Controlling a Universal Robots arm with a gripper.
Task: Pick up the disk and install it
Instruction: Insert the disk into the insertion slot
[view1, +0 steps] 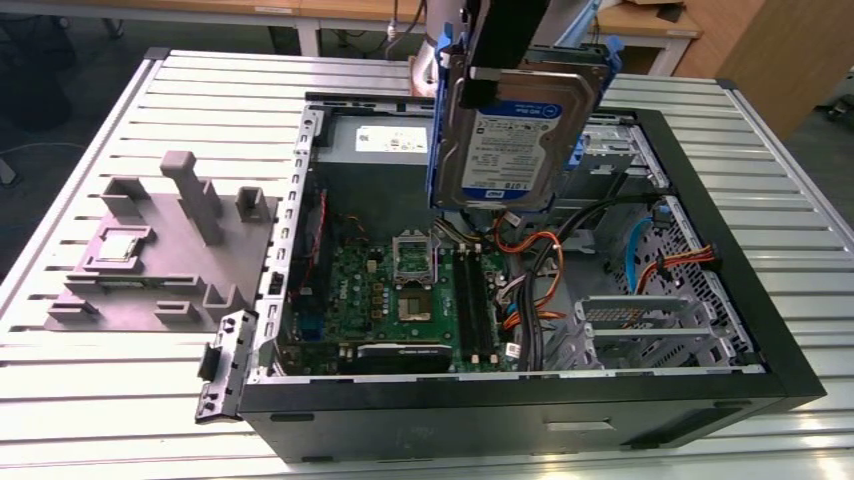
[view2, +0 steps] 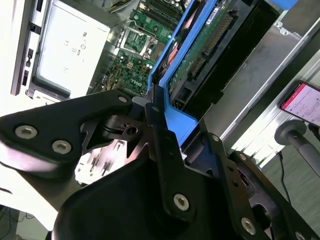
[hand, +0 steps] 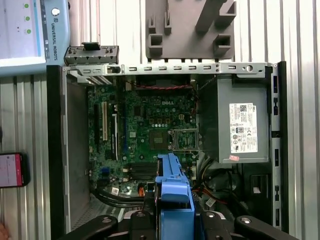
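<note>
Gripper (view2: 159, 114) clamped on the disk (view1: 514, 140) by its blue frame, above the open computer case (view1: 534, 400). Keep it square and clear of the cables (view1: 541, 248).

One disk (view1: 514, 140), one computer case (view1: 534, 425)

Arm's gripper (view1: 491, 72) holds disk (view1: 514, 145) over open PC case (view1: 534, 412).
Disk upright, clamped at top edge, w/ label showing; 1 grey block (view1: 160, 250) on table (view1: 107, 400), exterior view's left of case.
</note>
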